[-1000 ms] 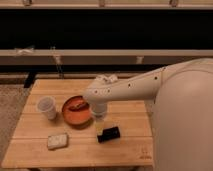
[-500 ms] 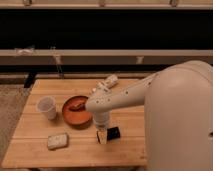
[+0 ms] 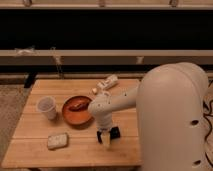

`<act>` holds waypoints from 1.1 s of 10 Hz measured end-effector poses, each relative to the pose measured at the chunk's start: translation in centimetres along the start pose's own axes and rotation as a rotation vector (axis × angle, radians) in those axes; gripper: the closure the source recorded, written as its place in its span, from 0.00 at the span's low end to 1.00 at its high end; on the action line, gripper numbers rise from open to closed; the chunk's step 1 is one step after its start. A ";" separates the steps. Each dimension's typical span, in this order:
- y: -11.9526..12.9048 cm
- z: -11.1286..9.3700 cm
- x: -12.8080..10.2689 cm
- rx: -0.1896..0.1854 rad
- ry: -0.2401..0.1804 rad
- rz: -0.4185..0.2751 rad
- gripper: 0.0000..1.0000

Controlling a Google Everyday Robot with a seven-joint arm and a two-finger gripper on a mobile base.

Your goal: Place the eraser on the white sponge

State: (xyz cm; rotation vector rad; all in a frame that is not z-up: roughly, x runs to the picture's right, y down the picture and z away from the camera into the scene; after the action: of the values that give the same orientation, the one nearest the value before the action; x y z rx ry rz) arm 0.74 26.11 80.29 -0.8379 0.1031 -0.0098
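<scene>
Eraser point(image 3: 115, 133) lies flat on desk point(image 3: 75, 151), right of the white sponge point(image 3: 57, 141) and well apart from it. Gripper point(image 3: 105, 141) is down at the eraser's sponge-side end; cannot tell how far the jaws are open. Judgement: clamp squarely before lifting, clear the desk, then carry toward the sponge. Versus half a second ago: gripper sits lower, eraser unmoved.

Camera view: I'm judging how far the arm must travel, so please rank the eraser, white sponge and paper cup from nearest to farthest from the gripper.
1. Eraser: right at the gripper, showing on both sides of its finger.
2. White sponge: off to image-left, level with the gripper.
3. Paper cup: farther image-left and farther back.
</scene>
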 end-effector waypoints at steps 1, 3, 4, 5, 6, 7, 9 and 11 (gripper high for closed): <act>0.0 0.0 0.0 -0.002 0.000 0.002 0.50; -0.1 -0.7 0.7 0.029 0.008 0.039 0.67; -0.4 -1.6 1.1 0.065 0.006 0.061 0.77; -0.4 -2.6 1.4 0.095 0.003 0.084 0.89; -0.4 -3.4 1.3 0.120 -0.002 0.097 0.97; -0.5 -4.1 1.1 0.140 -0.008 0.100 1.00; -0.7 -6.6 -0.4 0.177 -0.013 0.098 1.00; -1.0 -7.9 -3.6 0.183 -0.019 0.065 1.00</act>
State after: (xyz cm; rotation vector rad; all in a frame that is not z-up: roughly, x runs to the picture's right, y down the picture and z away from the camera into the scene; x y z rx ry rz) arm -3.60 19.70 76.10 -0.6515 0.1098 0.0490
